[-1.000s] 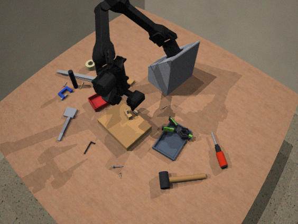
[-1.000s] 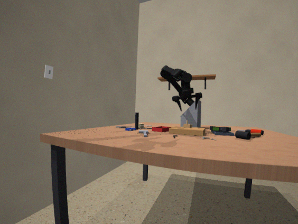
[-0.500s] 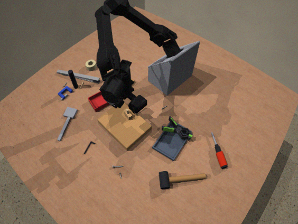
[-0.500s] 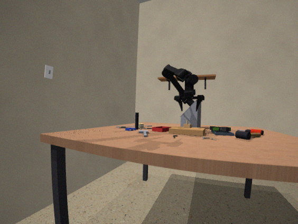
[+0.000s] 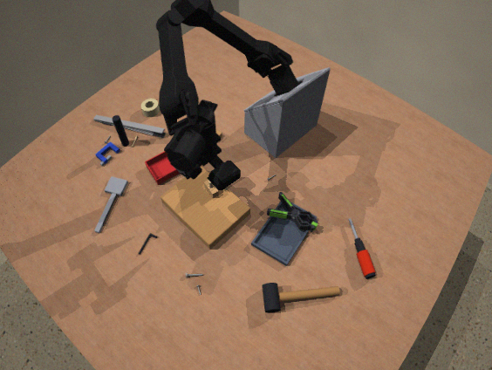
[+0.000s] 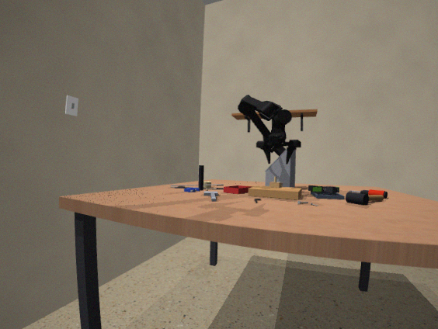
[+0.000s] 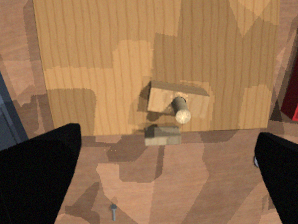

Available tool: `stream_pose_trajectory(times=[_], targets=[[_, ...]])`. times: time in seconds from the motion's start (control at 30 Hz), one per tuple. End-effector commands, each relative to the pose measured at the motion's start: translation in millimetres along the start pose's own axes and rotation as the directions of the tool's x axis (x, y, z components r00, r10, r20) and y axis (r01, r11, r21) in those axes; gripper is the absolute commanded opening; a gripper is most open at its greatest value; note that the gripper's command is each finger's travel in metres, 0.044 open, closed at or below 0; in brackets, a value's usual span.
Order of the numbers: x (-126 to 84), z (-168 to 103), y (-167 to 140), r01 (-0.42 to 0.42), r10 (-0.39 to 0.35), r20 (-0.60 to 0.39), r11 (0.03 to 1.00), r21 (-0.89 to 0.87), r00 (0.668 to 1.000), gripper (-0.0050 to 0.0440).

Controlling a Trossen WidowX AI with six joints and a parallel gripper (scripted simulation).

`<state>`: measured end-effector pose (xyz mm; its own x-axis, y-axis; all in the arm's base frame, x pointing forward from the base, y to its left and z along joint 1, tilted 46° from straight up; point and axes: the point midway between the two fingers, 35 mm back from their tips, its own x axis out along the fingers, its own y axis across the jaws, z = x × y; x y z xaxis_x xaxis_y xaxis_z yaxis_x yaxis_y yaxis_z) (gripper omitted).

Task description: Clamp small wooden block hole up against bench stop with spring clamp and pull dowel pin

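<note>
Wrist view shows the gripper (image 7: 162,163) open wide, holding nothing, above the small block (image 7: 174,99) with its pin (image 7: 182,116) in. Nothing done yet — the spring clamp (image 5: 293,214) waits at four o'clock.

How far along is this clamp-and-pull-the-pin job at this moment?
Nothing looks done. The spring clamp lies on the grey tray, not on the block. In hand: the open, empty gripper hangs above the small wooden block, whose dowel pin is in place on the board. Left: clamping, pulling the pin, setting it down, releasing.
</note>
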<state>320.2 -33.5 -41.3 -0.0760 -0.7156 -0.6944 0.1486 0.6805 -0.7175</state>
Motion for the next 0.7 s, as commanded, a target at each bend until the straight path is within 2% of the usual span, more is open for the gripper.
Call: stream_pose_trajectory(times=[0.0,0.53,0.6,0.67], targets=[[2.9,0.8,0.4,0.005,-0.004,-0.002,0.999,0.048,1.0,0.035],[10.2,5.1,0.6,0.004,-0.004,-0.001,0.941,0.34,1.0,0.02],[10.2,5.1,0.6,0.004,-0.004,-0.001,0.941,0.34,1.0,0.02],[11.2,5.6,0.6,0.004,-0.004,-0.001,0.926,0.377,1.0,0.018]])
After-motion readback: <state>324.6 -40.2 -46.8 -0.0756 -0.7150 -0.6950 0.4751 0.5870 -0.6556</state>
